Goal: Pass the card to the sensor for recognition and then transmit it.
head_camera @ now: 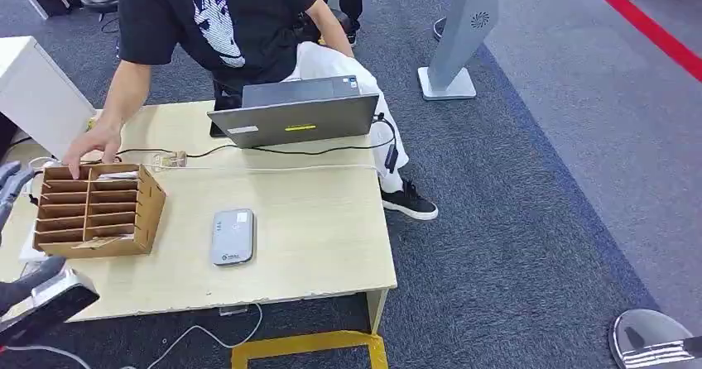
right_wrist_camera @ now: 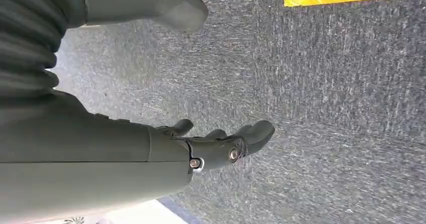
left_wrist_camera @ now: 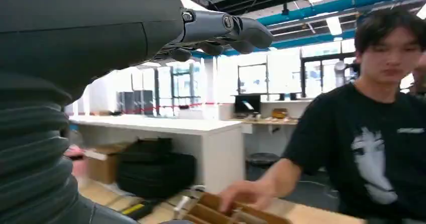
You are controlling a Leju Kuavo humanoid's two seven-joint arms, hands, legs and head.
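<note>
Grey sensor (head_camera: 233, 237), brown cardboard organizer (head_camera: 99, 210)

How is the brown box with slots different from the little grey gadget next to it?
The brown cardboard slotted box is bigger and taller, split into open compartments; the small grey card sensor is flat, smooth and closed. A person's hand touches the box; nothing touches the sensor. Both sit on the pale wooden table.

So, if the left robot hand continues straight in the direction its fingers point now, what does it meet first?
Probably the person's hand resting on the back edge of the brown cardboard slotted organizer box. The left robot hand hovers beside that box, fingers apart, holding nothing. Depth is unclear, so it may pass above them.
</note>
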